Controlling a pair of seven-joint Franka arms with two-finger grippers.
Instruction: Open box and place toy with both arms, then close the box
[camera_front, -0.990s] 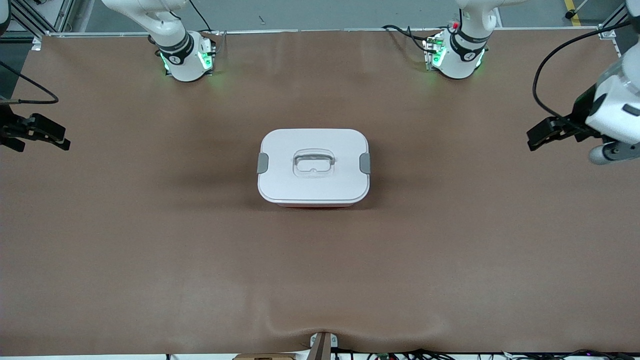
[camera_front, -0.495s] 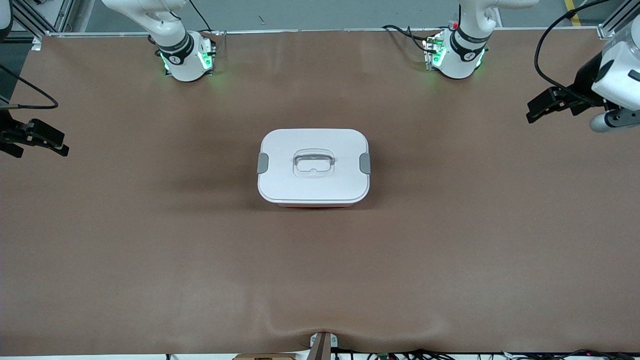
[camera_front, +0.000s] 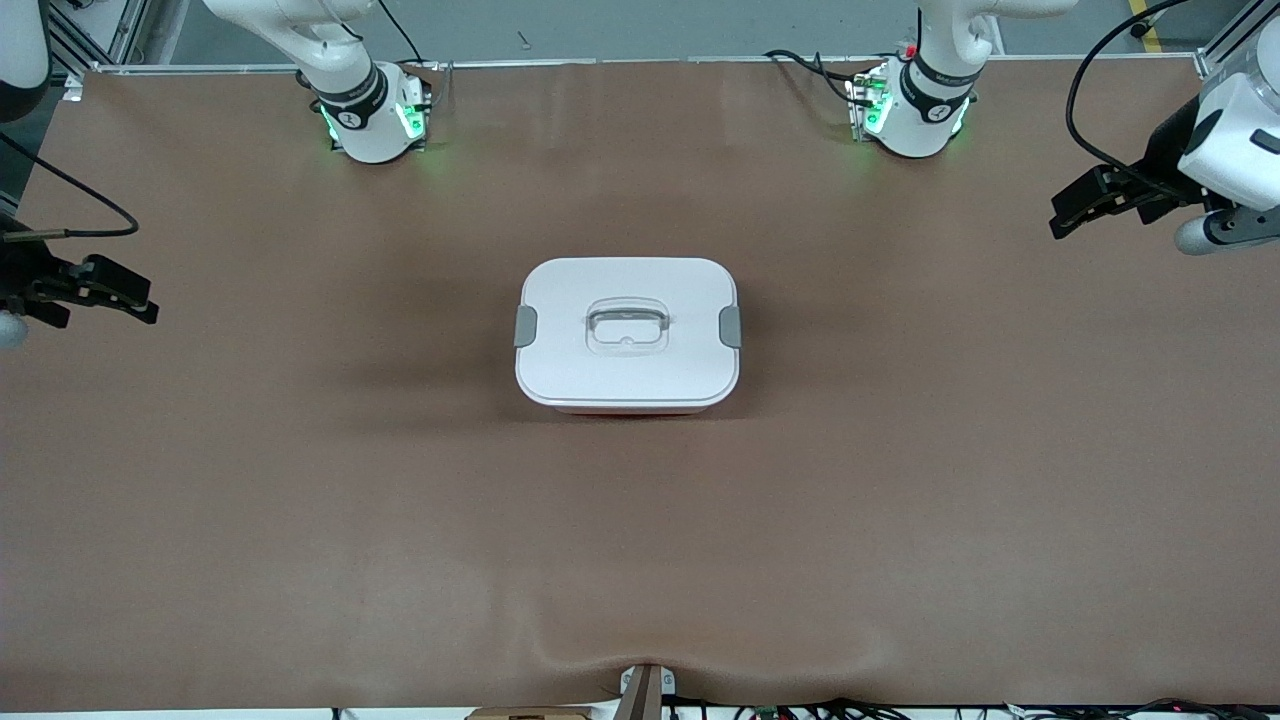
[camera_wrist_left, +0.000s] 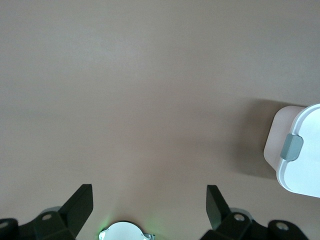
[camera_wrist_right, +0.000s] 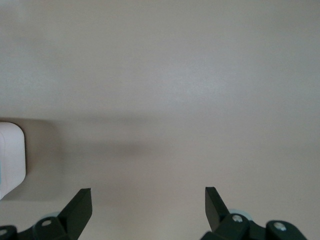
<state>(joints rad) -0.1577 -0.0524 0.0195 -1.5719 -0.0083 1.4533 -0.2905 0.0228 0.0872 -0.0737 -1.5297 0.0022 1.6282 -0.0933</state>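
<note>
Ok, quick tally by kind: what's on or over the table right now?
Box, lid on: 1
Grey side clips: 2
Clear handle: 1
Toy: 0 in view
Open grippers: 2, the left gripper and right gripper, each over its own end of the table
Total: 6

Our two glossy white arms with black joint bands, rounded white bases glowing green at the sides, a second base with black cables and a red button, matte black left claw, matte black right claw, thin black cable looping above each wrist
</note>
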